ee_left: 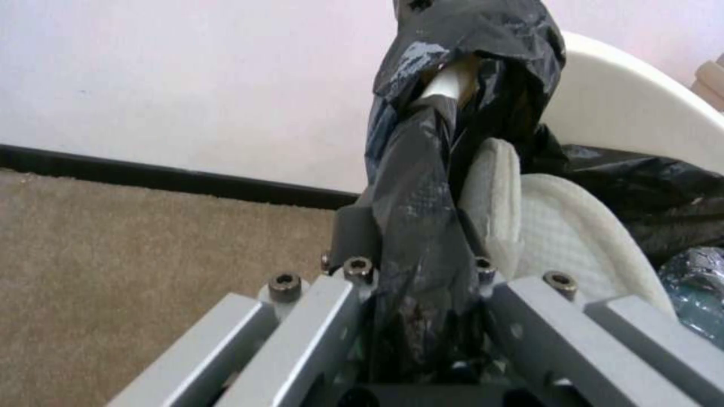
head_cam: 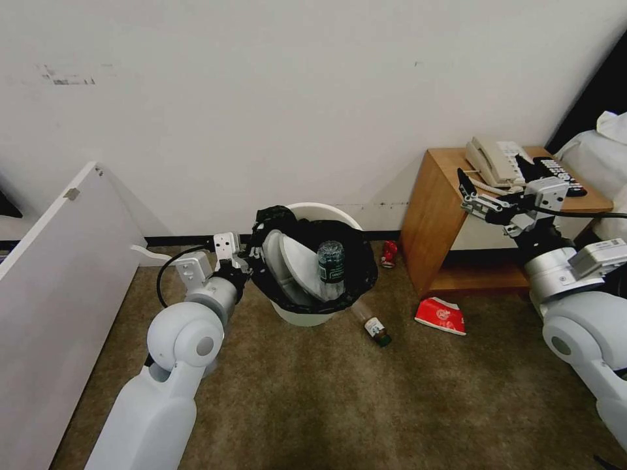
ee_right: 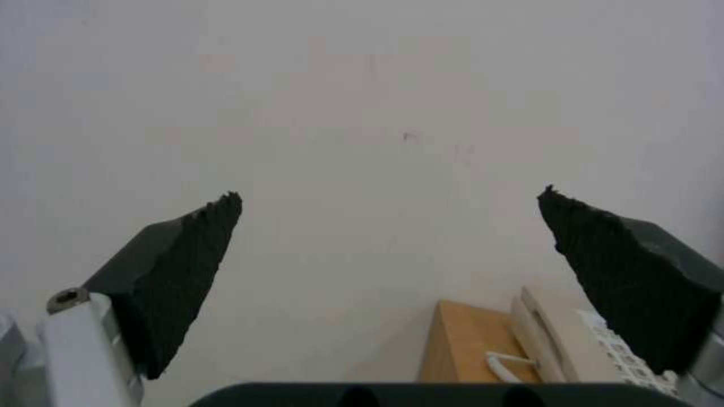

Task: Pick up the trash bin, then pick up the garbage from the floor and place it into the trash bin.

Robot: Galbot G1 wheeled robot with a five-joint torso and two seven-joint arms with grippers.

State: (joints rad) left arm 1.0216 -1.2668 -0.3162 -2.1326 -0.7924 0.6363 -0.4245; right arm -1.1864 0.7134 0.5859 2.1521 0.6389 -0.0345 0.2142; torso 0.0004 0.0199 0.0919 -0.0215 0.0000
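Glossy, crinkled black plastic bag (ee_left: 422,186) lines the smooth white plastic trash bin (head_cam: 326,212). Inside lies a white quilted cloth slipper (ee_left: 565,237). Carpet (head_cam: 339,405) looks rough, matt; the side table (head_cam: 431,215) smooth wood.

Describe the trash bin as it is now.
The bin is a round white plastic bucket lined with a crinkled black bag folded over its rim. It tilts toward the camera near the wall. The left claw is shut on the bagged rim on the robot's left. Inside lie two white slippers and a dark-capped bottle.
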